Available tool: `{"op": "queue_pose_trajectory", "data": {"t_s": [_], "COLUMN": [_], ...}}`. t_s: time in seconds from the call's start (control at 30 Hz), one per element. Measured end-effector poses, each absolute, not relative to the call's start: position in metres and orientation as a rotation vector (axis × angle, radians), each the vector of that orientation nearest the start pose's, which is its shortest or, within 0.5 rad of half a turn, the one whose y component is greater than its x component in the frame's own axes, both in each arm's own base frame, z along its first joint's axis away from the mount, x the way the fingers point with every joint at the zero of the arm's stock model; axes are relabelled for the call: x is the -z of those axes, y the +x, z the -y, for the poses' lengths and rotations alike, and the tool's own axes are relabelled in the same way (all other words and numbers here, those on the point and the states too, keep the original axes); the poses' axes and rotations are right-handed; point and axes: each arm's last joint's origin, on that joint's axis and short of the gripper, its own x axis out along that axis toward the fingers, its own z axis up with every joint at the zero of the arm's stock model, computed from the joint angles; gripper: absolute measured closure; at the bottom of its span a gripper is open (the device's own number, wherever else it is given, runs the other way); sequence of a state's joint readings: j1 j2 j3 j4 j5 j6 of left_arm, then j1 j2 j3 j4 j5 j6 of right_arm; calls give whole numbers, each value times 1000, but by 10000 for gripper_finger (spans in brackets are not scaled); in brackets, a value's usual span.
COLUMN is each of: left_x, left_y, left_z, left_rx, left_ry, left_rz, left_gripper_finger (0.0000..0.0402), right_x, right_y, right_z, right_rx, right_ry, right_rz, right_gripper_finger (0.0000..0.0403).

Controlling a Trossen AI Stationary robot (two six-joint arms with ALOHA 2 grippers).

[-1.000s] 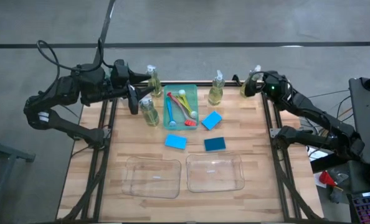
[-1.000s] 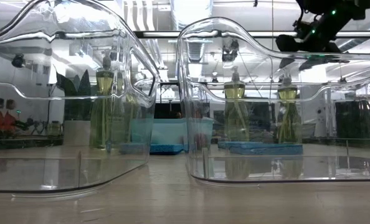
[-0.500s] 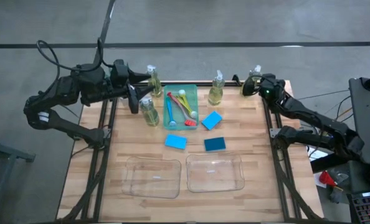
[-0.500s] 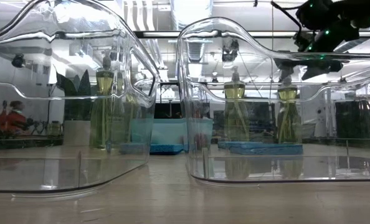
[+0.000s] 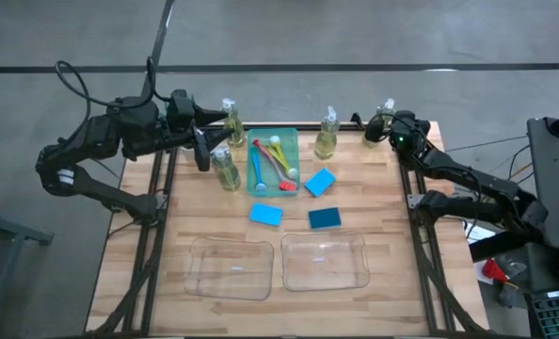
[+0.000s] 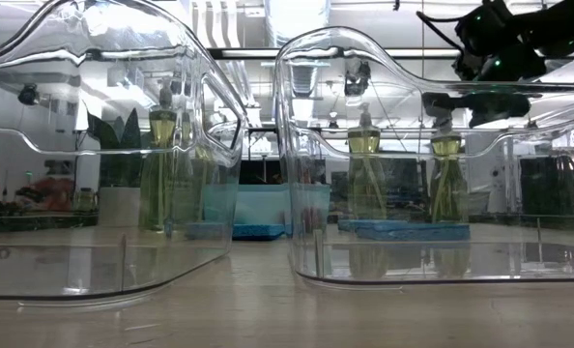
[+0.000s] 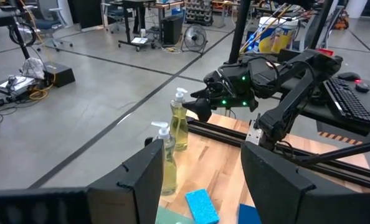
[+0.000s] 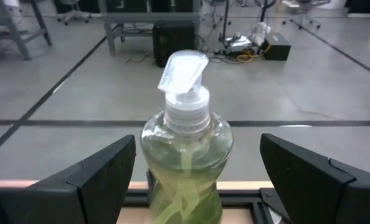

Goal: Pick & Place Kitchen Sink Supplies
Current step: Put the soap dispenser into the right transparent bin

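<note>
A light wooden table (image 5: 374,198) fills the middle of the high view, and on it, toward the lower centre, two clear plastic bins (image 5: 230,266) (image 5: 324,259) lie side by side, just apart. A green tray (image 5: 290,149) sits above them at upper centre of the tabletop. In the low view a potted green plant (image 6: 113,179) shows at the left.

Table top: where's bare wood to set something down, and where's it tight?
Bare table right of the sponges, and another strip left of the clear bins, below the near-left bottle. Crowded along the far edge: bottles, green tray and brushes, both claws there.
</note>
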State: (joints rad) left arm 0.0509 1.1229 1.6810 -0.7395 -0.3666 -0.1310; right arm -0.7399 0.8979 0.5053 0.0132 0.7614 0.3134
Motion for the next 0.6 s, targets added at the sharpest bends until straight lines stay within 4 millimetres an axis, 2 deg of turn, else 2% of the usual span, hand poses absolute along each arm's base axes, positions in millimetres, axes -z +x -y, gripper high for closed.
{"op": "queue_pose_trajectory", "data": {"t_s": [0.6], "left_x": [-504], "left_y": [174], "left_z": [-19], "left_rx": [-427], "left_ry": [-107], "left_rz": [-164], "left_gripper_finger": [195], "right_x": [-230], "right_y": [133], "right_z": [152], "right_rx": [1662], "right_ry": [198], "right_rz": [-188], "right_gripper_finger": [76]}}
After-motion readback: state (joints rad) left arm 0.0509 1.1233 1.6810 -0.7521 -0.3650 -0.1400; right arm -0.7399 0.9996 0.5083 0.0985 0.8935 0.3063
